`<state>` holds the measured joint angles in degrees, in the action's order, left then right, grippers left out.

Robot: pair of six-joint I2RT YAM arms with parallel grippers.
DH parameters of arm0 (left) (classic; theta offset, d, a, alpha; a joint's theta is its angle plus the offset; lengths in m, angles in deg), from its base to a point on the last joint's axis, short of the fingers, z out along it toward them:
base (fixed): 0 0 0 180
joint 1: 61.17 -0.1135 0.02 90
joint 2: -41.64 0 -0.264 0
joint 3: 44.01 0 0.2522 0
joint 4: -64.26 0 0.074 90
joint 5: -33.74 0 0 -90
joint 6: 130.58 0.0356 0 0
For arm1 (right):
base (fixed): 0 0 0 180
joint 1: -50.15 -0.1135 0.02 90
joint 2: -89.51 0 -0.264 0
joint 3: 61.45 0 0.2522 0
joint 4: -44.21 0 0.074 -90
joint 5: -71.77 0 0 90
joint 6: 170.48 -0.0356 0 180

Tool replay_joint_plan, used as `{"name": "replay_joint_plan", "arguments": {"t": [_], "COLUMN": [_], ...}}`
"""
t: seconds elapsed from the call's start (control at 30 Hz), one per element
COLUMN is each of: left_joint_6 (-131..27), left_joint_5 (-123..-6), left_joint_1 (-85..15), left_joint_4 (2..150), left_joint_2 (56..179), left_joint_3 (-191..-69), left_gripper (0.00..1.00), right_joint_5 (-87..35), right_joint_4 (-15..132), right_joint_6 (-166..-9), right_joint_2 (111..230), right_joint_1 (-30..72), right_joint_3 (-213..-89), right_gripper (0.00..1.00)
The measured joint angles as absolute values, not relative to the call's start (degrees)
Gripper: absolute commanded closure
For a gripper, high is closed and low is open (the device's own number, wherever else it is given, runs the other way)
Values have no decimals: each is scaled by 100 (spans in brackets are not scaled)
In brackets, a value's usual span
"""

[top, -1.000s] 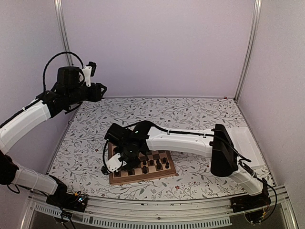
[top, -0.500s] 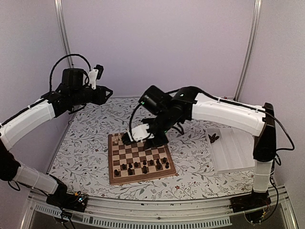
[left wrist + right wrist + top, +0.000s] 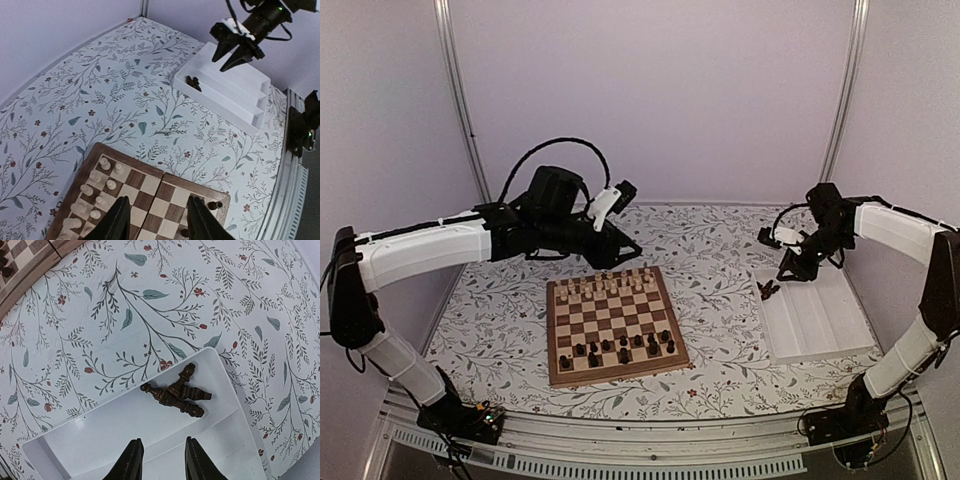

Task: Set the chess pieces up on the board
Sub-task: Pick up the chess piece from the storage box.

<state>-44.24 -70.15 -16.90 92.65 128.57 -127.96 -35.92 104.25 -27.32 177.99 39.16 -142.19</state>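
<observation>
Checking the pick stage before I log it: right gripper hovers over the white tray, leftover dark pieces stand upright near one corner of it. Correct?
Not quite. The dark pieces lie on their sides in a small heap, not upright; the right wrist view shows it. The right gripper does hover over the white tray, and they sit near one corner.

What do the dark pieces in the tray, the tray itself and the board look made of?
Dark pieces: likely turned wood, dark brown, slight sheen on the ridged stems.
Tray: probably moulded plastic, smooth plain white, rounded corner, thin dividers.
Board: wood by its look, brown and cream checks, brown border; finish too small to judge.
</observation>
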Motion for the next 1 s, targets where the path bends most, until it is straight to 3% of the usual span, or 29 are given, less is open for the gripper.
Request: {"name": "replay_joint_plan", "arguments": {"t": [0.37,0.87,1.0], "left_joint_6": [-4610,-4966,-5001], "left_joint_5": [-7518,-7258,-7201], "left_joint_1": [-597,-280,-280], "left_joint_4": [9254,9158,9106], "left_joint_2": [13410,13401,13401], "left_joint_3": [-13102,-12980,-12958], "left_gripper": [57,58,58], "right_joint_5": [-3030,-2689,-2687], "right_joint_4": [9580,9252,9243], "right_joint_6": [-1829,-826,-773], "right_joint_2": [18538,19325,19528], "right_joint_1": [4004,3986,3936], "right_joint_3": [-13793,-13933,-14042], "right_gripper": [60,58,62]}}
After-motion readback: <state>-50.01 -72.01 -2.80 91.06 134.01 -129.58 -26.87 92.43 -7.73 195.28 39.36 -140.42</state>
